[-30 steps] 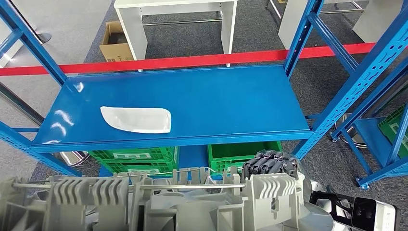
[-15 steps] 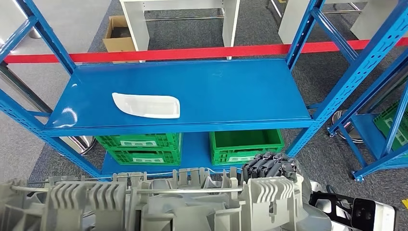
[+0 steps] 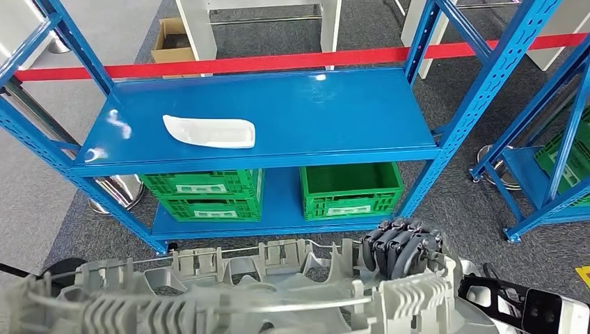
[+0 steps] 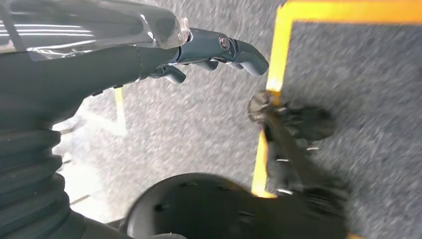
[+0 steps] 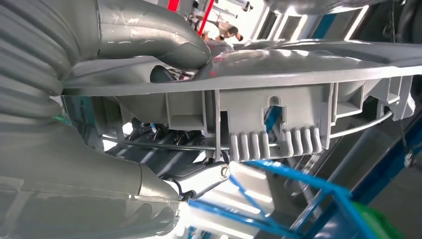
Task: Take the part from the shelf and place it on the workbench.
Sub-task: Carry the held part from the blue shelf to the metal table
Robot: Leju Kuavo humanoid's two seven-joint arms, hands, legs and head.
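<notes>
Compared with the earlier head pictures the whole scene has shifted: the blue shelf now sits higher and farther off, more of its lower level and the carpet in front is seen, and the large grey part lies lower in the picture. This reads as camera movement; the things on the shelf are not seen to have moved against each other.

The grey part, ribbed plastic with a thin metal rod across it, is carried low across the front of the robot, well apart from the shelf. At its right end the right hand is seen with dark fingers curled over the part's edge, gripping it. In the right wrist view the thick grey thumb is pressed against the upper face of the part.

In the left wrist view the left hand hangs over grey carpet with yellow floor tape; its fingers are extended and apart, nothing held.

A white curved piece lies flat on the upper shelf board, toward its left side. Green crates stand on the lower level. A red barrier band runs behind the shelf.
</notes>
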